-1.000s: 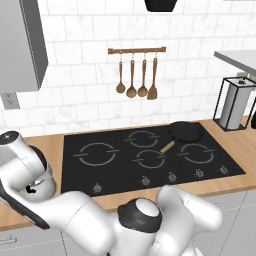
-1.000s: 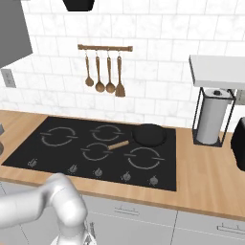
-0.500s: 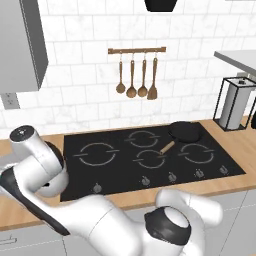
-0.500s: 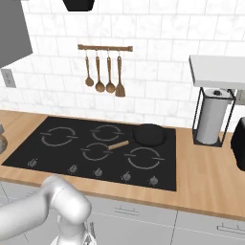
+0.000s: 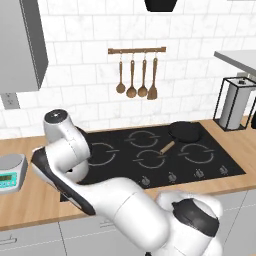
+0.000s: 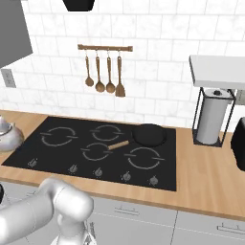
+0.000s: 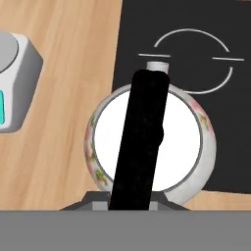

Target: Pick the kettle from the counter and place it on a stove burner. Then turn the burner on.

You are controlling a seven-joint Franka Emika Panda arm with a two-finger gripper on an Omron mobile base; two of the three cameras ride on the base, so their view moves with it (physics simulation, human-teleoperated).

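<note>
The white kettle [image 7: 186, 147], its black handle [image 7: 144, 137] running down the middle, hangs below my hand. Its body straddles the left edge of the black cooktop [image 7: 196, 19] and the wood counter [image 7: 73, 44]. My gripper [image 7: 133, 200] is shut on the handle; the fingertips show on either side of it. The spout points at the large burner ring [image 7: 193, 61], just beyond the kettle. In the right base view the kettle [image 6: 8, 136] shows at the far left, beside the large burner [image 6: 60, 136]. My arm [image 5: 70, 150] hides the kettle in the left base view.
A grey digital scale [image 5: 10, 172] [image 7: 14, 88] sits on the counter left of the kettle. A black frying pan [image 6: 149, 135] occupies the back right burner. Knobs [image 6: 98, 171] line the cooktop's front edge. A paper towel holder [image 6: 210, 122] stands at the right.
My arm has swung rightward and up from the counter's left end toward the cooktop. The kettle has come into the right base view at its left edge.
</note>
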